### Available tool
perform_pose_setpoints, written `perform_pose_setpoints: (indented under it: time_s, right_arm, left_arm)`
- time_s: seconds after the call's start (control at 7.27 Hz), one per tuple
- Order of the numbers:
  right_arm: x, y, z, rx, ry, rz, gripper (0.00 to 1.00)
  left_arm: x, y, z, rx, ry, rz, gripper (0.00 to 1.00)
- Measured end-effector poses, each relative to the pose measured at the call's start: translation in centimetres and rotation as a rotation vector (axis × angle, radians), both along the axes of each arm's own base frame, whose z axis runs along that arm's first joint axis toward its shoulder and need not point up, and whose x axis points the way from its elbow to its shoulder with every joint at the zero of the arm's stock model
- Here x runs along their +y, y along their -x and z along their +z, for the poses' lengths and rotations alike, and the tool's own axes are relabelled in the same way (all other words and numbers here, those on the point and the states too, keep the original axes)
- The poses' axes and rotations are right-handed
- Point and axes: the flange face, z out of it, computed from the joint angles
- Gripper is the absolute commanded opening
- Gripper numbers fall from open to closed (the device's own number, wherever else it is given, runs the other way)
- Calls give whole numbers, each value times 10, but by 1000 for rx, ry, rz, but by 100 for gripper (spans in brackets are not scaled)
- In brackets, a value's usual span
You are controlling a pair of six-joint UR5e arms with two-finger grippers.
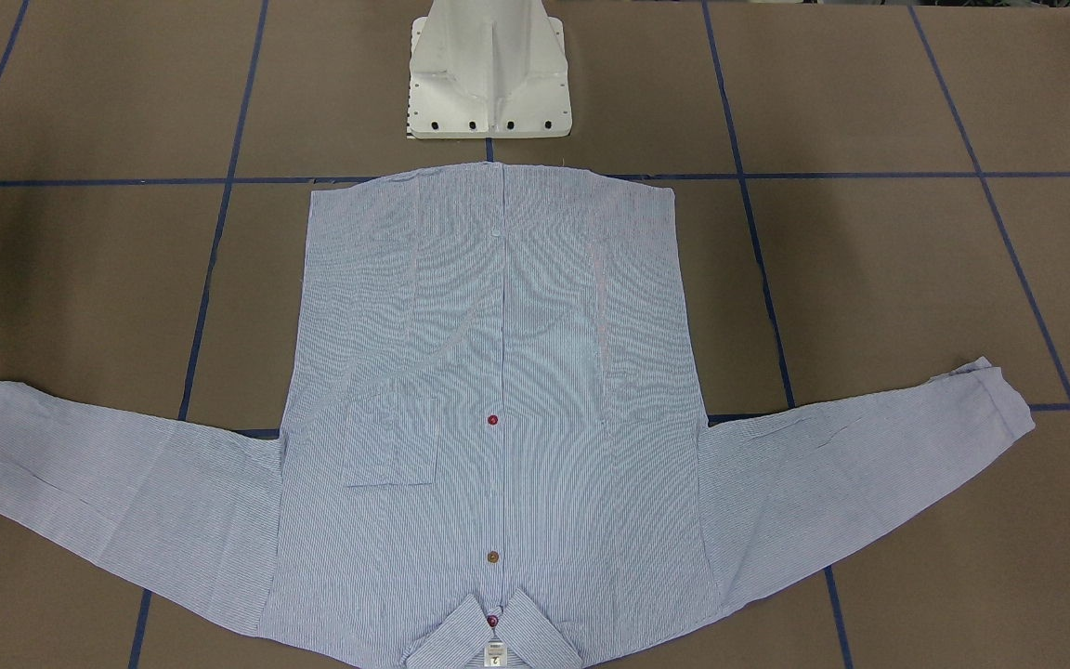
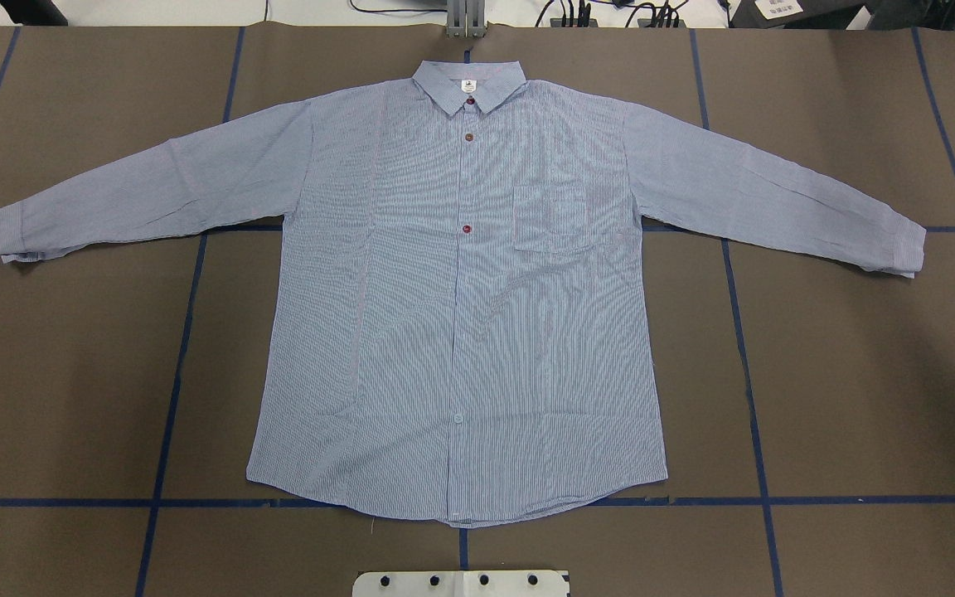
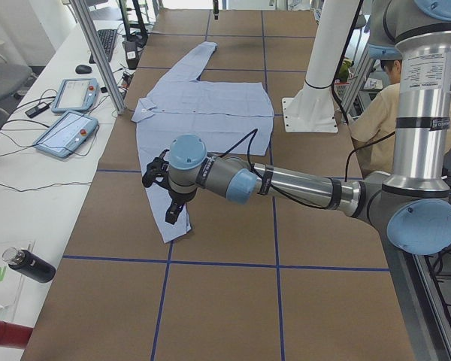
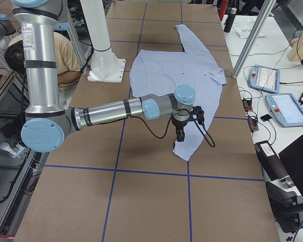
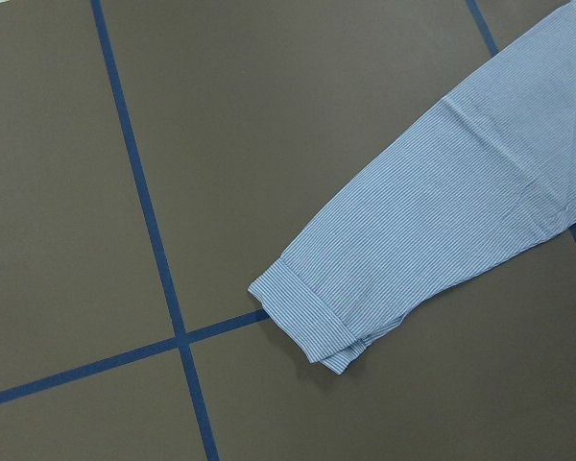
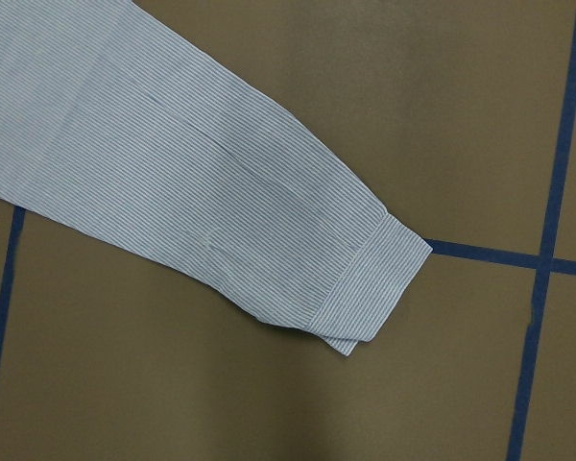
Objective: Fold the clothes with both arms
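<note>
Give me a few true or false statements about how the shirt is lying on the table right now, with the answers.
1. The shirt lies spread open with both sleeves stretched out. True.
2. Its collar is at the end nearest the robot's base. False: the hem is nearest, and the collar is at the far end.
3. The chest pocket is on the robot's right of the buttons. True.
4. The cuff in the left wrist view is lifted off the table. False: it lies flat on it.

Open table (image 2: 859, 373) flanks the shirt (image 2: 461, 290) on both sides; the white pedestal (image 1: 489, 84) stands close behind its hem.
</note>
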Motion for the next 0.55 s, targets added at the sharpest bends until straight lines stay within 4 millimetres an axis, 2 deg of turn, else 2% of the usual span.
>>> perform_pose_setpoints:
  time_s: [0.28,0.55]
  right_arm:
    - [4,-3,11,5,19,0,100]
    - [8,-10,31,12,57,13,100]
  left_arm:
    - [1,0,-4,1,-14,0,99]
    - [1,0,-7,1,-24,1,99]
